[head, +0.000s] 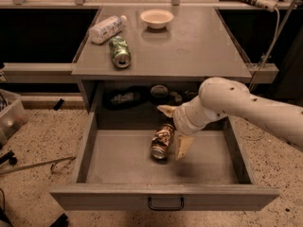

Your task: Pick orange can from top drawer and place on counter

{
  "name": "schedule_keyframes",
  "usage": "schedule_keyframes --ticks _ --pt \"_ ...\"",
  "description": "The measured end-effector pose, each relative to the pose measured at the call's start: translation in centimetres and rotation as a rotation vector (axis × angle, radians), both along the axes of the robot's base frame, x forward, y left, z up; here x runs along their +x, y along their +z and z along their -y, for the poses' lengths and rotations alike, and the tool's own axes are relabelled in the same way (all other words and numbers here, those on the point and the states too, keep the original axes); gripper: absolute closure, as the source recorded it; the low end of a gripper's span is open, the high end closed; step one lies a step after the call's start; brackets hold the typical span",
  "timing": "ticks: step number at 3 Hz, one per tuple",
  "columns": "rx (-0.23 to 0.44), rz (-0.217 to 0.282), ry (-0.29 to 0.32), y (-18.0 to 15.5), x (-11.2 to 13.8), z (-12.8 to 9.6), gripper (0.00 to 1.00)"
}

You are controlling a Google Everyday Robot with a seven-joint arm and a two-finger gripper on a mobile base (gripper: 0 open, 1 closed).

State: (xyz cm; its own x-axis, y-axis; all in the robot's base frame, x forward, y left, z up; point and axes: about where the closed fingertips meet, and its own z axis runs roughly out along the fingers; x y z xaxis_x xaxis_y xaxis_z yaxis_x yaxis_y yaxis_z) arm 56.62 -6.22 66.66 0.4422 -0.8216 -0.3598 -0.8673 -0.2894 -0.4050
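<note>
I see the orange can (162, 141) lying on its side in the open top drawer (123, 162), my gripper (171, 132) spread wide just beside it, one finger behind the can and one along its right side. The worktop (189, 46) above carries a green can (120, 51), a plastic bottle (107, 29) and a bowl (156, 18). Dark shapes (124, 98) at the drawer's back are too shadowed to identify.

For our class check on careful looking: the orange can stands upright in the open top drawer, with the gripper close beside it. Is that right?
Not quite. The camera view shows the orange can lying on its side, not upright. The rest holds: it is in the open top drawer, and the gripper, open, is close beside it.
</note>
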Motion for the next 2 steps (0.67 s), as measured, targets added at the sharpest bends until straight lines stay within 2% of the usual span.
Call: schedule_keyframes --ticks 1,2 --pt "-0.019 -0.021 0.092 -1.9 0.0 -1.9 0.00" --pt "-0.069 -0.032 0.127 -3.2 -0.2 -2.7 0.00"
